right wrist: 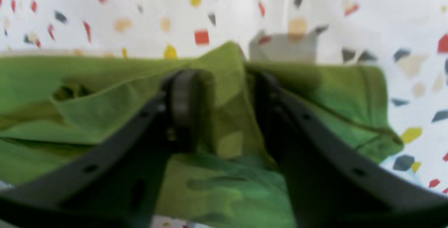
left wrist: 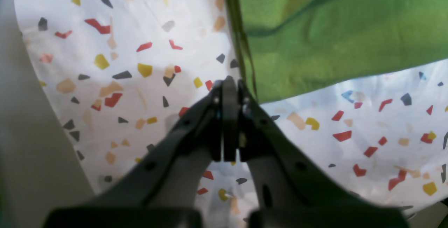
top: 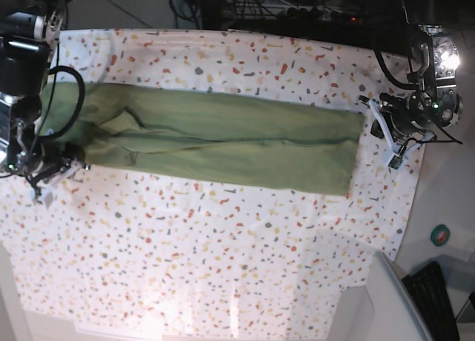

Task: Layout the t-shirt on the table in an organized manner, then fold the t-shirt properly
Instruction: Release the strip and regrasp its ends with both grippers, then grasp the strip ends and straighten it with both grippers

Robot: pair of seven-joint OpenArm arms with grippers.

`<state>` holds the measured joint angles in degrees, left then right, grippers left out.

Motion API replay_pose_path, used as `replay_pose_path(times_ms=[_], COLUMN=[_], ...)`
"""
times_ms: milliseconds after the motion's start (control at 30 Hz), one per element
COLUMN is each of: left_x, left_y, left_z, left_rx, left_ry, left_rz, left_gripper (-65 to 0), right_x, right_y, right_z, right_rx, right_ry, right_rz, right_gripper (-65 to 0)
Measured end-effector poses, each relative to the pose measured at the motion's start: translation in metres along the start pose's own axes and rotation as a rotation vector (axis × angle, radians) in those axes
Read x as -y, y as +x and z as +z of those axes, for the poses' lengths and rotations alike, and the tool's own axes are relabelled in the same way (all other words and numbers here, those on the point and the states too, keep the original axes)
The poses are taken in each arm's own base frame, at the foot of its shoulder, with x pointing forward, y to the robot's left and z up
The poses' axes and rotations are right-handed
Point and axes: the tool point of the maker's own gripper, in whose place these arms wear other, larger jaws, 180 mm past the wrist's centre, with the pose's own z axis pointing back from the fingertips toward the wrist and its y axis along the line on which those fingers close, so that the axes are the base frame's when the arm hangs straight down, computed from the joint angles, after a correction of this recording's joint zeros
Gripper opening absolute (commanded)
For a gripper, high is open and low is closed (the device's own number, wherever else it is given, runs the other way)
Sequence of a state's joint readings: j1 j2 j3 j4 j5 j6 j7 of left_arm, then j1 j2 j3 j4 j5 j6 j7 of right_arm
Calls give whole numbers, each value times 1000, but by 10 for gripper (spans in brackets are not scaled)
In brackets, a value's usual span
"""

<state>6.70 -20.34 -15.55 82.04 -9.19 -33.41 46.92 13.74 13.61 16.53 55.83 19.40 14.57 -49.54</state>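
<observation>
The olive-green t-shirt (top: 223,144) lies as a long, flat band across the far half of the table (top: 223,244). In the left wrist view my left gripper (left wrist: 229,81) is shut, with nothing visibly between its fingers. Its tips sit just off the t-shirt's (left wrist: 332,35) far corner, over the speckled cloth. At the other end, my right gripper (right wrist: 225,91) has its jaws apart over rumpled t-shirt cloth (right wrist: 231,126). A raised fold of that cloth stands between its fingers (right wrist: 182,95).
The table's speckled cover ends close to my left arm (top: 419,111), with floor beyond it. A grey bin (top: 386,304), a tape roll (top: 440,235) and a keyboard (top: 438,296) sit off the near right corner. Cables and gear line the far edge.
</observation>
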Motion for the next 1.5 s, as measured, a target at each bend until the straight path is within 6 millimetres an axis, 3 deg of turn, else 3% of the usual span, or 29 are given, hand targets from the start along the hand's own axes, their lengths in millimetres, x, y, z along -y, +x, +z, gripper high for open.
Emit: replay_pose_path(times_ms=[167, 433, 667, 833, 967, 1333, 1500], left_x=[0, 0, -1, -1, -1, 0, 0], left_y=[0, 0, 1, 1, 1, 2, 2], left_z=[0, 0, 1, 1, 1, 0, 0], left_rx=[-2, -2, 1, 1, 2, 2, 3], left_ry=[2, 2, 4, 4, 4, 3, 2], left_rz=[-2, -2, -4, -4, -4, -7, -8], left_gripper=[-650, -650, -650, -650, -650, -650, -650], right_x=[-1, 0, -13, -21, -16, -10, -13], right_y=[2, -8, 9, -8, -32, -56, -43], right_z=[1, 3, 43, 43, 38, 35, 50], right_rx=[3, -53, 41, -3, -58, -97, 10], right_ry=[3, 0, -21, -9, -20, -26, -37], right_rz=[0, 3, 102, 107, 104, 99, 136], right_gripper=[-650, -650, -650, -650, -650, -650, -441])
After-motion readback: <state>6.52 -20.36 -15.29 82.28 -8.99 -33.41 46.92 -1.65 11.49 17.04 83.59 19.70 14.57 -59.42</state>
